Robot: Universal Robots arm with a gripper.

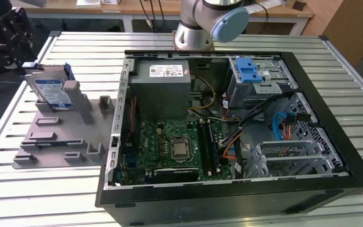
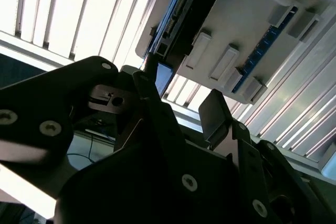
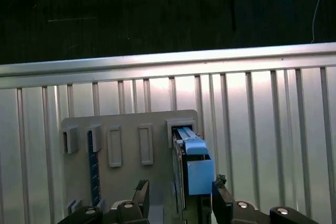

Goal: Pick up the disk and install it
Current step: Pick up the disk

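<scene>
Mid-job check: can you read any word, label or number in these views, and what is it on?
No text can be read here; every print is too small or blurred.
White-and-blue label on the flat silver disk: unreadable.
White sticker on the large grey metal box: unreadable.
Markings on the green circuit board: unreadable.

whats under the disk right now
The disk stands on edge in a slot of the grey holder plate, which lies on the slatted table. Its lower edge is hidden in the slot.
</scene>
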